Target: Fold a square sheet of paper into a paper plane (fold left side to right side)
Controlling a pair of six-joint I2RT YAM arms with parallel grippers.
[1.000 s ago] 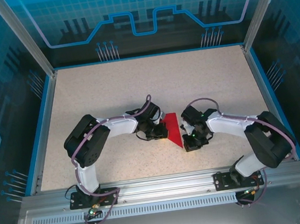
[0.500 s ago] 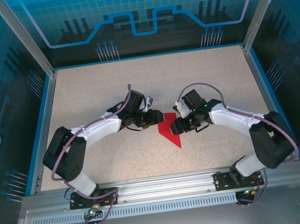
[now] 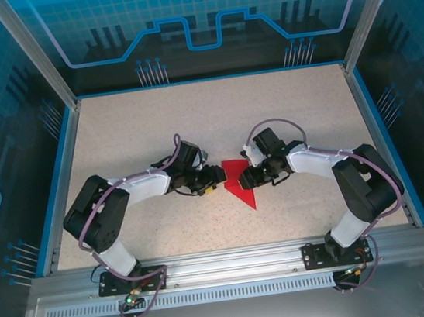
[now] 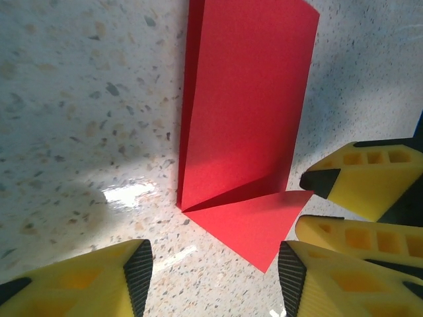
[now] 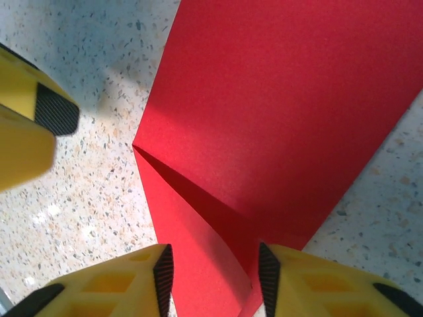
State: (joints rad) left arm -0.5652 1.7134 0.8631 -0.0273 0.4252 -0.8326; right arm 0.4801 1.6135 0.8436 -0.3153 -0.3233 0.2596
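Observation:
The square sheet of paper (image 3: 241, 190) is bright red and folded into a narrower shape with a point toward the near edge, lying flat mid-table. In the left wrist view the paper (image 4: 246, 112) has a triangular flap (image 4: 254, 224) lifted slightly at its corner. My left gripper (image 3: 216, 178) sits at the paper's left edge, open (image 4: 215, 277), with bare table and only the flap's tip between its pads. My right gripper (image 3: 250, 177) is at the paper's right edge, open (image 5: 215, 281), its pads (image 5: 163, 276) straddling the raised flap of the paper (image 5: 284, 99).
The speckled table (image 3: 153, 127) is ringed by a blue rim (image 3: 58, 179) and clear enclosure walls. The two grippers nearly face each other; the right gripper's yellow fingers (image 4: 363, 177) show close beside the left one's.
Both grippers have gone from shut to open. The right one moved from the paper's near end up to its middle, the two now facing each other across it. The paper shifted only slightly.

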